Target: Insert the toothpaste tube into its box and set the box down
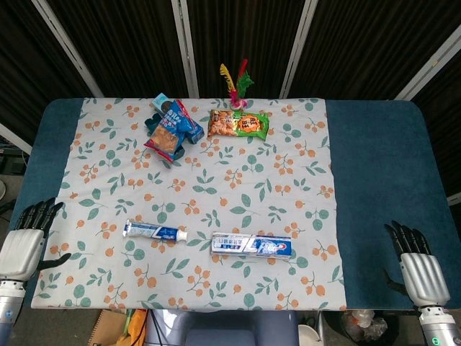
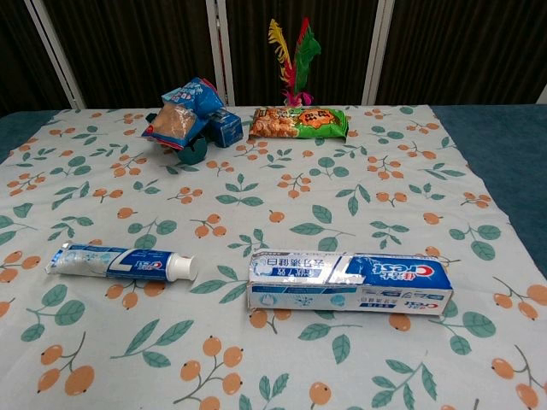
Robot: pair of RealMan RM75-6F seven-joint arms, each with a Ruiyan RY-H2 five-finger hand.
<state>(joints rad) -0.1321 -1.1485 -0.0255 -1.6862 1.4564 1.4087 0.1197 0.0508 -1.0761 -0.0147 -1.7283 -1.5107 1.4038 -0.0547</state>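
A white and blue toothpaste tube point(image 1: 155, 231) point(image 2: 120, 262) lies flat on the floral cloth, its white cap pointing right. Just to its right lies the blue and white toothpaste box point(image 1: 251, 245) point(image 2: 349, 283), flat on its side, a short gap apart from the cap. My left hand point(image 1: 26, 239) hovers at the table's near left edge, fingers spread, holding nothing. My right hand point(image 1: 416, 268) is at the near right edge, also with fingers apart and empty. Neither hand shows in the chest view.
At the back of the cloth point(image 1: 288, 180) sit a blue and red snack bag point(image 1: 171, 128) point(image 2: 181, 111), a small blue box point(image 2: 226, 128), an orange and green snack bag point(image 1: 238, 125) point(image 2: 298, 123) and a feathered shuttlecock point(image 1: 238, 85) point(image 2: 292, 60). Bare blue table point(image 1: 382, 173) flanks the cloth.
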